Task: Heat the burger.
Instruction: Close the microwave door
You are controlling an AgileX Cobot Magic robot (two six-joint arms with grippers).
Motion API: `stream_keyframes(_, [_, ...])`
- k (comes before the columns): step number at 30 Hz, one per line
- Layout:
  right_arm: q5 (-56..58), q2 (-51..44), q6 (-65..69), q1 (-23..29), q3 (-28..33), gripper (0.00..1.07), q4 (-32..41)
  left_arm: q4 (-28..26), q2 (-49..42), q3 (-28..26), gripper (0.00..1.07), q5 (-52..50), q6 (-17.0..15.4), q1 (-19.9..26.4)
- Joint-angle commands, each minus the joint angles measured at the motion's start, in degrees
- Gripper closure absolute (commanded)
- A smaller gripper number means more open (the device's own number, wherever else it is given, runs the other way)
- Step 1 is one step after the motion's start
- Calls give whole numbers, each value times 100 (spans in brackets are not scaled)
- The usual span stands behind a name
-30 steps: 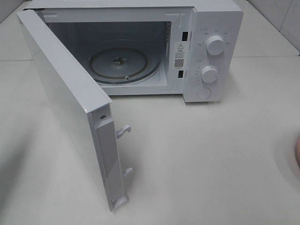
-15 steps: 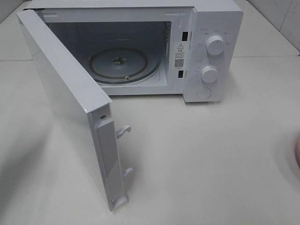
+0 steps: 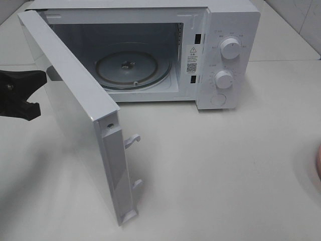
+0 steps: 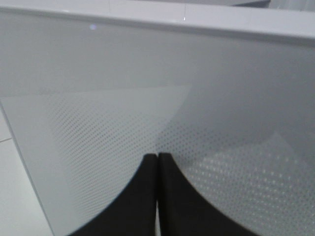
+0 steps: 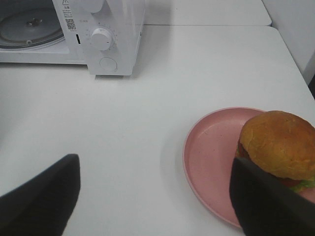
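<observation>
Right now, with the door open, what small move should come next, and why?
Probably push the door shut with the left gripper, already against its outer face. The burger sits untouched on the pink plate, the microwave stands open, and its glass tray is bare.

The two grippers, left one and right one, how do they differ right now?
The left gripper has its fingers pressed together, while the right gripper is spread wide open. The left gripper sits close against the outer face of the open microwave door; the right gripper hangs above the table, beside the burger on its pink plate. Both are black and hold nothing.
</observation>
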Motion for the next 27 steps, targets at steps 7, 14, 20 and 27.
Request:
stream_keyframes(7, [6,-166,40,-23,6,31,-11,-63,286,-395,107,-29,-155,-361])
stream_keyframes(14, [6,-166,40,-23,6,31,-11,-487,435,-533,107,86,-109,-722])
stream_keyframes(20, [6,-166,40,-23,6,31,-11,-636,682,-877,107,309,-103,-1089])
stream_keyframes(27, [6,-166,40,-23,6,31,-11,-848,882,-1301,107,670,-109,-1404])
